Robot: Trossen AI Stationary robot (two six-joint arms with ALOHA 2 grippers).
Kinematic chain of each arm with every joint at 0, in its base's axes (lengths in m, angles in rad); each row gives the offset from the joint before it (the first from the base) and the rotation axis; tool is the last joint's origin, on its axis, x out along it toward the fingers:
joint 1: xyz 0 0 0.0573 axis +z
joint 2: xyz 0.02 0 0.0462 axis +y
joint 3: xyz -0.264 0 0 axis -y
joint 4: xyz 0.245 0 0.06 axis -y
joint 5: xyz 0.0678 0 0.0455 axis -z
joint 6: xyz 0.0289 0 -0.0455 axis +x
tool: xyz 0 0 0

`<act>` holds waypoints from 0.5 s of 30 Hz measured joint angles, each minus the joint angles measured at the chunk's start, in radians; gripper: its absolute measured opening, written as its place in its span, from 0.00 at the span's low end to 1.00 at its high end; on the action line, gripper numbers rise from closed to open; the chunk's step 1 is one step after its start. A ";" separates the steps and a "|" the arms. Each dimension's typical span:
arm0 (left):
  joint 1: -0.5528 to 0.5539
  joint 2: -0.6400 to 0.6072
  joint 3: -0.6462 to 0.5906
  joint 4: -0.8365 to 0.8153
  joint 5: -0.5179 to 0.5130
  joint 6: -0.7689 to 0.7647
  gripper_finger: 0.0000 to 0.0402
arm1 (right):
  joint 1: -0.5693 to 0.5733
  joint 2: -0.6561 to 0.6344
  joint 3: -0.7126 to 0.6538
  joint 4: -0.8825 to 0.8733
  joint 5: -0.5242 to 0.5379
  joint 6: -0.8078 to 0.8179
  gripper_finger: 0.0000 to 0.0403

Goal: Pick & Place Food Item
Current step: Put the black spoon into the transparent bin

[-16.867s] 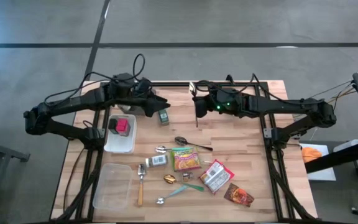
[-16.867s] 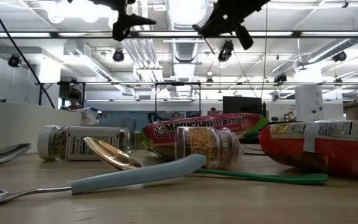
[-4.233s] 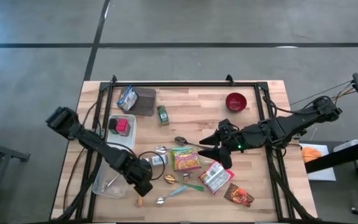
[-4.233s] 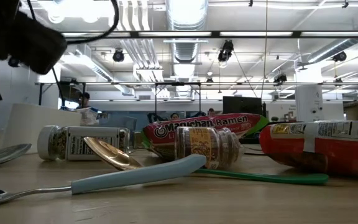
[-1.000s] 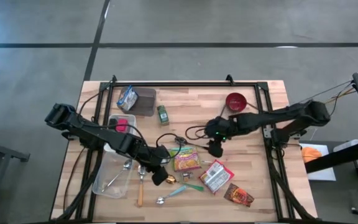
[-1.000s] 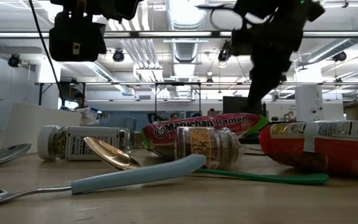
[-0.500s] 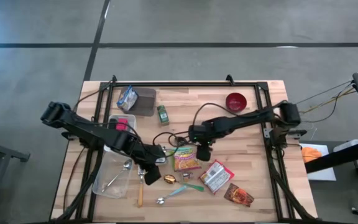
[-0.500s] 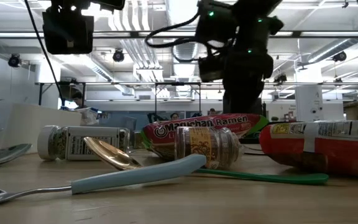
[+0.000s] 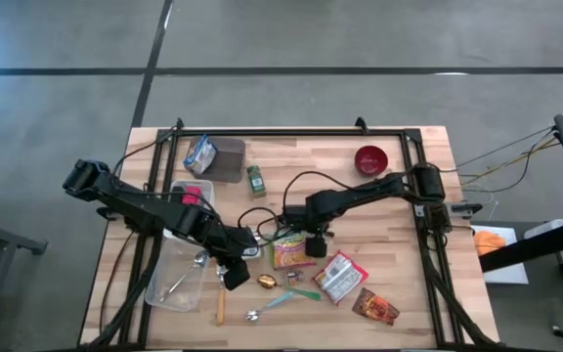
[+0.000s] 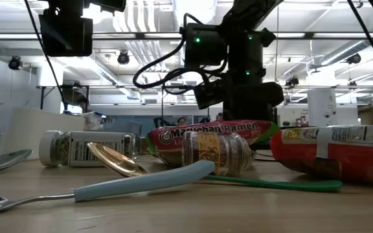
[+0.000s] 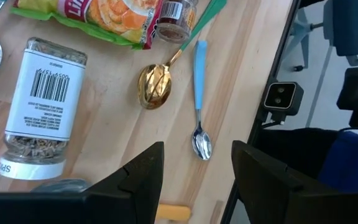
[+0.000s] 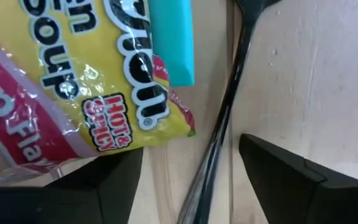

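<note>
Right gripper is open at table level beside the noodle packet — centre your jaws on its edge, clear of the spoon, before closing.

"Maruchan Ramen" on the noodle packet; "Hot & Spicy", apparently, on its face.

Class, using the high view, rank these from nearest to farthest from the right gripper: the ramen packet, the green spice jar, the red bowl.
From the right gripper:
1. Ramen packet, just beside it at table centre.
2. Green spice jar, toward the back.
3. Red bowl, back right.
</note>
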 joint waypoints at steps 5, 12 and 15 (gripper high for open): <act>0.000 0.000 0.000 -0.013 0.000 0.000 0.47 | -0.003 0.016 -0.001 0.004 0.016 -0.001 0.57; 0.000 0.000 0.000 -0.013 0.000 0.005 0.47 | -0.020 0.018 -0.004 0.020 0.027 0.002 0.24; 0.000 0.000 0.000 -0.012 0.000 0.005 0.47 | -0.034 0.018 -0.005 0.021 0.027 0.028 0.09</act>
